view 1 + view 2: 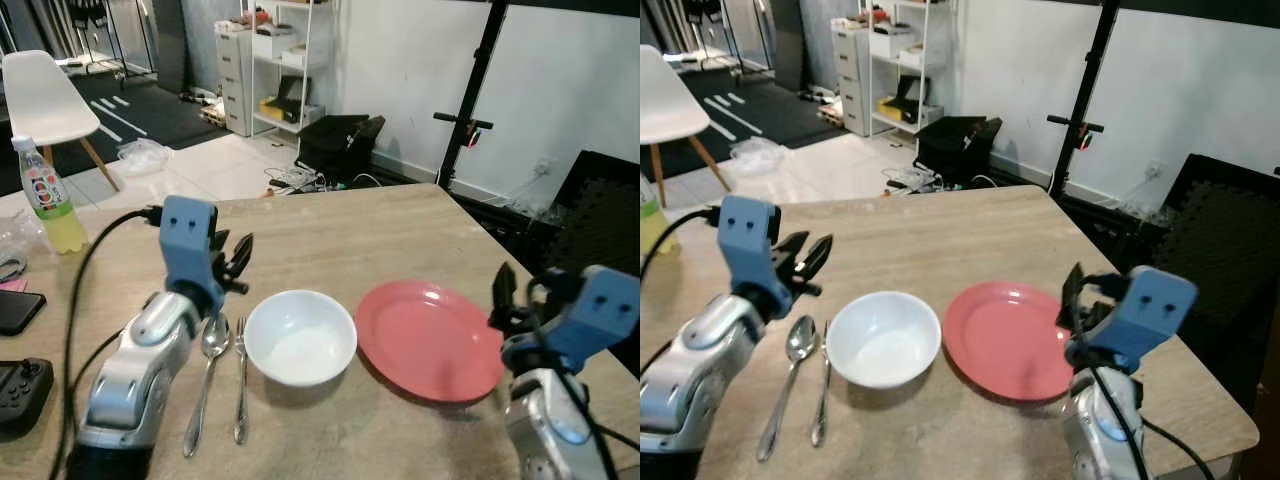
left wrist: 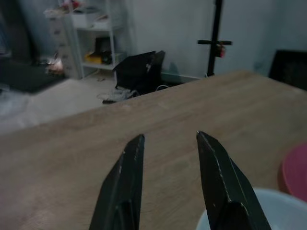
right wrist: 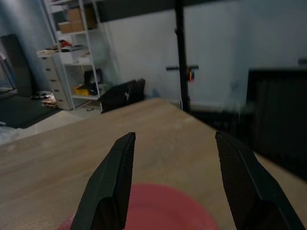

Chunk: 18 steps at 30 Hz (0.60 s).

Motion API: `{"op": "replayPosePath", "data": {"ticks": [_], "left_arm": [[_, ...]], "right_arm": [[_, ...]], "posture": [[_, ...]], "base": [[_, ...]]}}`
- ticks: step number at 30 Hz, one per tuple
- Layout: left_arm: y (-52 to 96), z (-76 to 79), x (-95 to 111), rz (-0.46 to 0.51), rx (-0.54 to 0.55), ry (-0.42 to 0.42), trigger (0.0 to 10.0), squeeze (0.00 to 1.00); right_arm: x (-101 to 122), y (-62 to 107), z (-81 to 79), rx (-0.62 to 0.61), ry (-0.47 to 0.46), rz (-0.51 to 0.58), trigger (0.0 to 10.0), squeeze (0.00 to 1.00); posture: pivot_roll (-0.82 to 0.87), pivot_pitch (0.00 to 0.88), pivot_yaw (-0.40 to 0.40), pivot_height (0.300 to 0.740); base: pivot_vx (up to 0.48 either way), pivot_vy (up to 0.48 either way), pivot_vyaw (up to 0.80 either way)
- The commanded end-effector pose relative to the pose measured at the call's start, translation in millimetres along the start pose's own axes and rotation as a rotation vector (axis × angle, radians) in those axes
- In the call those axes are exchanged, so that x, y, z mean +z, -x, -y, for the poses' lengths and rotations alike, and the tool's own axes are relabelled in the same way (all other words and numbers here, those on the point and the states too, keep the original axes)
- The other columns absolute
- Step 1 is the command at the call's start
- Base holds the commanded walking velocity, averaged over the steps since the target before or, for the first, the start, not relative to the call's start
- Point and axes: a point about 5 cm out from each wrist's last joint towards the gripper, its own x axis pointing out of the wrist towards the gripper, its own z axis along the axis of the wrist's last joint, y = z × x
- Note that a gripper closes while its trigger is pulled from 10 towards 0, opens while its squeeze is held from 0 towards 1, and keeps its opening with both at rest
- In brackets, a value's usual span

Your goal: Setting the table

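I judge the place setting nearly laid: the white bowl (image 1: 300, 336) sits mid-table, the red plate (image 1: 428, 338) touching its right side, the spoon (image 1: 208, 375) and fork (image 1: 241, 380) just left of it. My left gripper (image 1: 235, 262) hovers released above the spoon's far end; my right gripper (image 1: 508, 292) hangs spread wide over the plate's right rim. Next I'd check spacing and draw both arms clear.

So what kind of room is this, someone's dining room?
Probably not a lived-in home: it looks more like a workshop or lab with a dining corner set up. A wooden table holds a bowl and a red plate, but behind it stand storage shelves and loose cables on the floor.
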Motion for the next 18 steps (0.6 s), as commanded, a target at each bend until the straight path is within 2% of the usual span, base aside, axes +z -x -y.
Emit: {"op": "replayPosePath", "data": {"ticks": [1, 3, 5, 6, 8, 9, 10, 12, 16, 18], "left_arm": [[10.3, 2.6, 6.6, 0.034, -0.003, 0.013, 10.0, 0.00], [18.2, 0.7, 7.6, 0.037, 0.006, 0.007, 10.0, 0.00], [30.0, 0.5, 5.4, 0.018, -0.017, -0.002, 10.0, 0.00], [30.0, 0.5, 5.4, 0.018, -0.017, -0.002, 10.0, 0.00], [45.9, 1.0, -5.0, -0.042, -0.067, -0.039, 10.0, 0.00], [45.9, 1.0, -5.0, -0.042, -0.067, -0.039, 10.0, 0.00], [53.9, -2.3, -13.8, -0.092, -0.060, -0.047, 10.0, 0.00], [55.2, -3.1, -15.8, -0.102, -0.053, -0.054, 10.0, 0.00], [27.3, -11.5, -6.0, -0.034, 0.087, 0.012, 10.0, 0.00], [26.0, -11.2, -4.9, -0.032, 0.095, 0.025, 10.0, 0.00]], "right_arm": [[8.3, 4.8, -1.9, 0.021, 0.034, 0.049, 10.0, 0.00], [8.0, 9.1, -2.5, 0.046, 0.022, 0.037, 10.0, 0.00], [3.3, 19.7, -5.3, 0.129, 0.001, -0.009, 10.0, 0.00], [3.3, 19.7, -5.3, 0.129, 0.001, -0.009, 10.0, 0.00], [-5.0, 33.5, -8.4, 0.211, 0.017, -0.064, 10.0, 0.00], [-5.0, 33.5, -8.4, 0.211, 0.017, -0.064, 10.0, 0.00], [-12.5, 37.6, -9.7, 0.228, 0.020, -0.092, 10.0, 0.00], [-14.4, 37.8, -9.9, 0.229, 0.021, -0.096, 10.0, 0.00], [-8.9, 10.6, -17.0, 0.180, -0.021, -0.035, 10.0, 0.00], [-7.8, 8.8, -17.0, 0.179, -0.023, -0.032, 10.0, 0.00]], "posture": [[0.05, 0.050, 0.010, 0.740], [0.05, 0.036, 0.005, 0.740], [0.06, 0.026, 0.002, 0.740], [0.06, 0.026, 0.002, 0.740], [0.06, 0.017, 0.000, 0.740], [0.06, 0.017, 0.000, 0.740], [0.06, 0.018, -0.008, 0.740], [0.06, 0.018, -0.008, 0.740], [0.07, 0.000, -0.017, 0.740], [0.07, 0.000, -0.019, 0.740]], "base": [[0.000, 0.000, 0.00], [0.000, 0.000, 0.00], [0.000, 0.000, 0.00], [0.000, 0.000, 0.00], [0.000, 0.000, 0.00], [0.000, 0.000, 0.00], [0.000, 0.000, 0.00], [0.000, 0.000, 0.00], [0.000, 0.000, 0.00], [0.000, 0.000, 0.00]]}}
